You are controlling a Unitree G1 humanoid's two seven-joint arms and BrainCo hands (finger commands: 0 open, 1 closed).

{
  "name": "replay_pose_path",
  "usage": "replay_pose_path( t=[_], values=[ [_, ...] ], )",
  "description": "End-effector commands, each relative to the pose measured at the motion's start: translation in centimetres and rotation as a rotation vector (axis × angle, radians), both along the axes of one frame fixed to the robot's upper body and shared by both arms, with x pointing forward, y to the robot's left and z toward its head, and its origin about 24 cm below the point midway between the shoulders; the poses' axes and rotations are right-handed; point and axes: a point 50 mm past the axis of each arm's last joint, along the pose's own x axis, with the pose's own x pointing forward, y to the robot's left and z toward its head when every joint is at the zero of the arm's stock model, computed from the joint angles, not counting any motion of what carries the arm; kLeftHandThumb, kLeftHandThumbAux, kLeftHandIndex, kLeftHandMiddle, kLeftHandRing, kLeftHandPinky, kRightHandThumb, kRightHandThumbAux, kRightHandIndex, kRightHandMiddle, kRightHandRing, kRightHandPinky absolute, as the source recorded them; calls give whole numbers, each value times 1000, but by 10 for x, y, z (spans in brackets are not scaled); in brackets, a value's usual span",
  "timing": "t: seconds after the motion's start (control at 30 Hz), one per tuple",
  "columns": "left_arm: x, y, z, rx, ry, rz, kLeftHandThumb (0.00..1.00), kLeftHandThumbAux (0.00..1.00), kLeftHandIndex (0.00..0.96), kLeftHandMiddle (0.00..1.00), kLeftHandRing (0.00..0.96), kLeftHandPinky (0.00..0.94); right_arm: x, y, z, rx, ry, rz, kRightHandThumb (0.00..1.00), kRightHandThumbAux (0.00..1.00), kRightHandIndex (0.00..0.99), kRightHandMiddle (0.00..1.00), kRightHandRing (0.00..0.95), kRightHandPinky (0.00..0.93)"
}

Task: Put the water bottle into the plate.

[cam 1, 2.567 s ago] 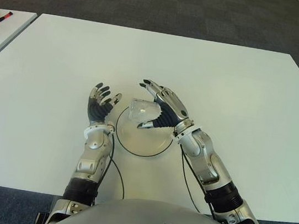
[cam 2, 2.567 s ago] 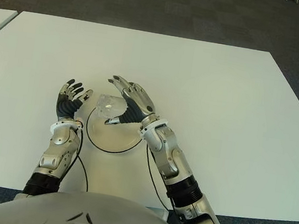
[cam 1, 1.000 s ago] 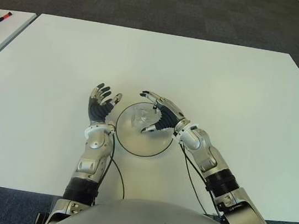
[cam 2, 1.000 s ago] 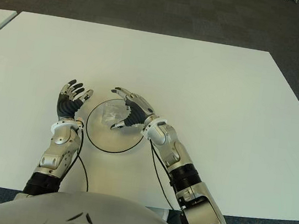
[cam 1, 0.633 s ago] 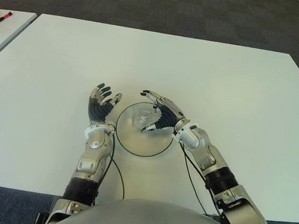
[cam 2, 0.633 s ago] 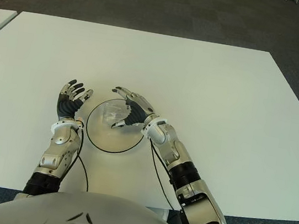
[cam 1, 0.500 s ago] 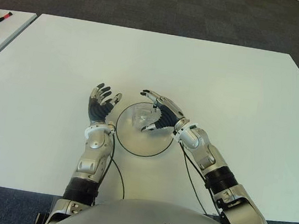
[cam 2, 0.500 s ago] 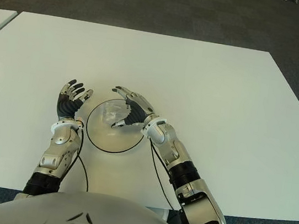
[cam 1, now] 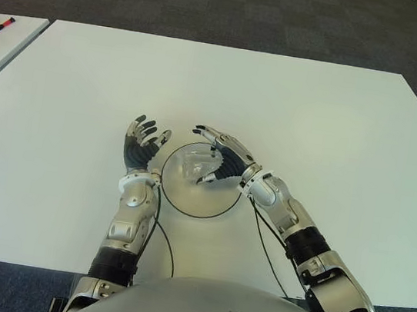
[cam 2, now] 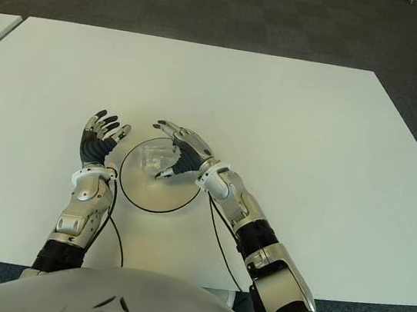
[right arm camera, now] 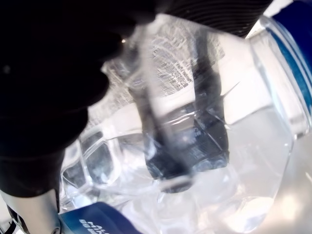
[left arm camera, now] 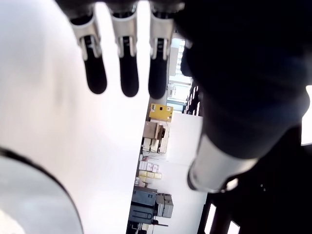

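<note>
Left eye view showed the water bottle (cam 1: pixel 194 166) lying inside the plate (cam 1: pixel 210 202), towards its far-left part, so the placing step looked nearly done and the release was the step in hand. The right robot hand (cam 1: pixel 219 161) was over the plate w/ its fingers (cam 1: pixel 205 133) arched above the bottle and the thumb low on the near side. Right wrist view showed the clear bottle (right arm camera: pixel 204 161) very close to the palm, w/ dark fingers (right arm camera: pixel 209 131) seen through the plastic on its other side, so I judged the hand was wrapped around it, prob. loosely; whether the grip was already let go, I could not tell.

The left robot hand (cam 1: pixel 142 147) showed just beside the plate, on its left, fingers (left arm camera: pixel 122 68) spread wide and holding nothing. It seemed idle.

About containers: the plate was the only one on the white table (cam 1: pixel 337 127). It held the bottle and nothing else that I could see. The bottle looked crumpled; some liquid maybe showed inside in the wrist view, but I was not sure.

Next move, in my judgement: spread the right fingers fully, then lift the hand up and back w/o dragging the bottle. The bottle is round and light, so it may roll towards the rim if a finger catches on it.
</note>
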Motion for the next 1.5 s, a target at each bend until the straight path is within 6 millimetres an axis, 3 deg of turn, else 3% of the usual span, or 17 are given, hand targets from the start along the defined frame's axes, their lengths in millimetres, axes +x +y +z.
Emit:
replay_pose_path(
  t=[0.03,0.47,0.63,0.83,1.13,1.5],
  values=[
    [-1,-26,0,-114,8,20,93,906,191,277,277,293,-2,0,-9,-7,40,12,0,896,0,0,0,0],
    [-1,-28,0,-116,-1,28,127,889,205,274,285,309,-3,2,-11,-5,59,31,3,903,0,0,0,0],
    [-1,-28,0,-113,2,31,139,885,205,273,285,308,-3,3,-11,-1,41,35,78,929,0,0,0,0],
    [-1,-28,0,-116,5,30,138,883,195,267,277,298,-4,4,-11,-10,14,40,95,932,0,0,0,0],
    [-1,-28,0,-115,6,28,123,881,183,264,276,303,-5,5,-11,-29,-11,51,12,893,0,0,0,0],
    [-1,-28,1,-115,4,30,117,884,191,275,287,311,-6,5,-10,-65,-74,70,0,885,0,0,0,0]
  ],
)
